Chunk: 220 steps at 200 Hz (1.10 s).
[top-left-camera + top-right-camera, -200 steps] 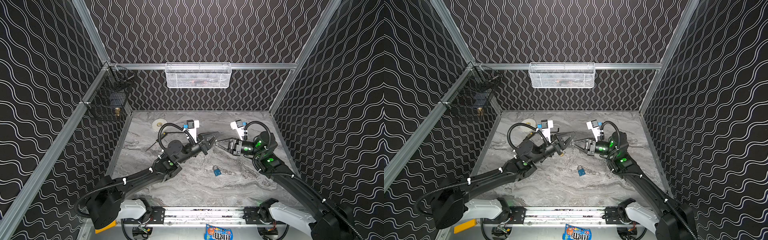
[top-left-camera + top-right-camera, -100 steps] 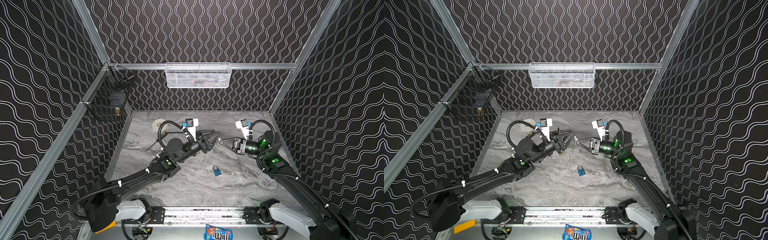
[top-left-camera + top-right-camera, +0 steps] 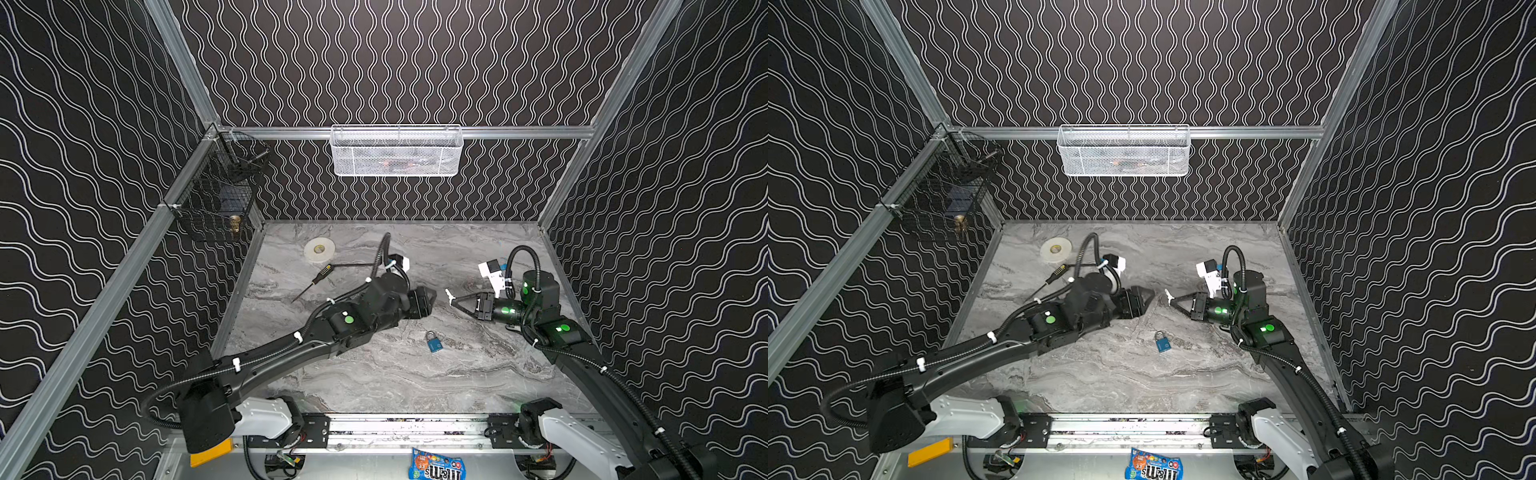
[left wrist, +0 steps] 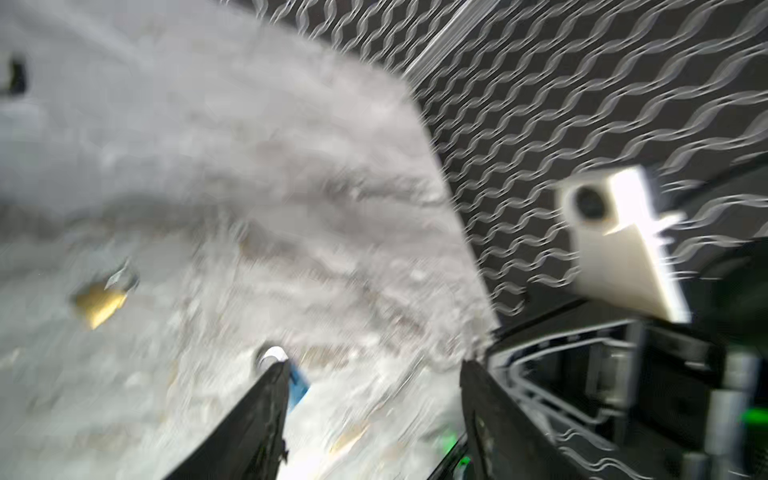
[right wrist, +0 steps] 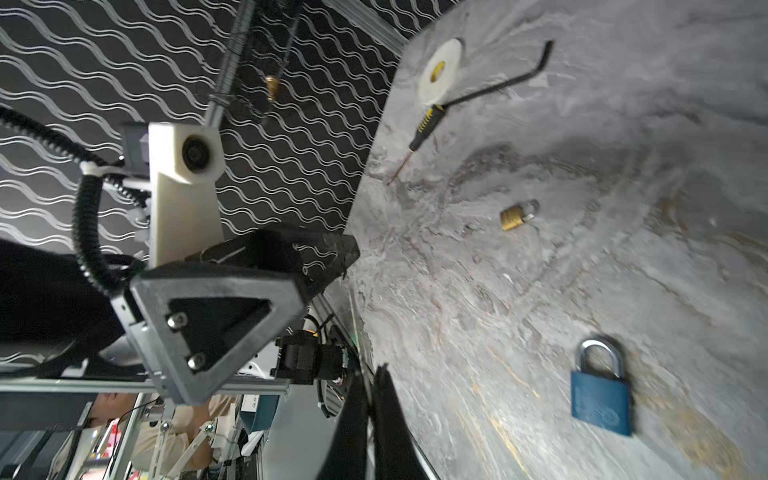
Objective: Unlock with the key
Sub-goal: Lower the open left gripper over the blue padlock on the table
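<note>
Where the marbled surface (image 3: 374, 386) meets its three patterned walls, the clutter keeps to the back left in both top views: a tape roll (image 3: 319, 250) and a screwdriver (image 3: 318, 279) lie near the left wall. The blue padlock (image 3: 434, 343) lies flat in the open middle, towards the front. Its shackle is closed and points at the back wall, with bare surface all round it. Behind it the left gripper (image 3: 430, 297) and right gripper (image 3: 455, 300) face each other, tips near but apart. A second ago the tips met; since then the right arm has drawn back towards its wall, and the padlock has not moved. The right gripper is pinched shut on a small pale piece, the key (image 3: 449, 294) as far as I can tell.

The left wrist view is blurred, yet it shows the left gripper's fingers (image 4: 266, 415) spread wide with nothing between them. The blue padlock (image 4: 298, 386) peeps past one finger, and a brass padlock (image 4: 99, 299) lies further off.

In the right wrist view the closed fingers (image 5: 390, 415) hide the key. The blue padlock (image 5: 600, 395) shows a plain blue body and a silver shackle, well apart from the brass padlock (image 5: 515, 217).
</note>
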Motion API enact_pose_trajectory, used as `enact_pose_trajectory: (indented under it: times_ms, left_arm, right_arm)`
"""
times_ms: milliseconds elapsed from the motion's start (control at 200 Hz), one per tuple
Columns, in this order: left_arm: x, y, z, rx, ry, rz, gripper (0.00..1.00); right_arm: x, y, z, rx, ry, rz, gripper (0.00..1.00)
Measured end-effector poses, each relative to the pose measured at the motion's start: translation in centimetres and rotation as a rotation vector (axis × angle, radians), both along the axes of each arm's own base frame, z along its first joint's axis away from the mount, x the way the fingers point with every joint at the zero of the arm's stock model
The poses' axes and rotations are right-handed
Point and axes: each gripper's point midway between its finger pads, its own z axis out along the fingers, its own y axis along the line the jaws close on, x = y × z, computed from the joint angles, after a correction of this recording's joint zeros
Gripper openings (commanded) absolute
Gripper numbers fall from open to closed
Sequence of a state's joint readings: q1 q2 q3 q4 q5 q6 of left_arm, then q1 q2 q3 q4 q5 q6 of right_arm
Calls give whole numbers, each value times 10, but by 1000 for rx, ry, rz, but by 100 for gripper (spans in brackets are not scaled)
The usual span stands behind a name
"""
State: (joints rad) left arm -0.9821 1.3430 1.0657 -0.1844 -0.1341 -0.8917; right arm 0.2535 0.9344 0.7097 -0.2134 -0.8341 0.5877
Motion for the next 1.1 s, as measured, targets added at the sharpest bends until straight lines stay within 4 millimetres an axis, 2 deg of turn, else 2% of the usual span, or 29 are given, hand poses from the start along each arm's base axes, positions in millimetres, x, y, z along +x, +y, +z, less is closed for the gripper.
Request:
enact_pose_trajectory:
  times_ms: [185,285,445,576,801,1101]
  left_arm:
    - [-20,-9,-59,151,162,16,68]
    - [-28,-16,-79,218,221,21,68]
    - [-41,-31,-109,304,292,25,68]
    - [-48,-44,-133,378,336,21,67]
    - [-53,-56,-166,492,383,31,67]
    - [-51,-56,-202,576,419,68,66]
  right_arm:
    - [-6,-20,-51,-118,143,-94,0]
    - [-12,-28,-76,-148,214,-121,0]
    - [-17,-36,-101,-177,277,-156,0]
    - [-16,-44,-114,-192,324,-189,0]
    - [-10,-56,-122,-207,347,-239,0]
    - [-6,-63,-126,-211,362,-266,0]
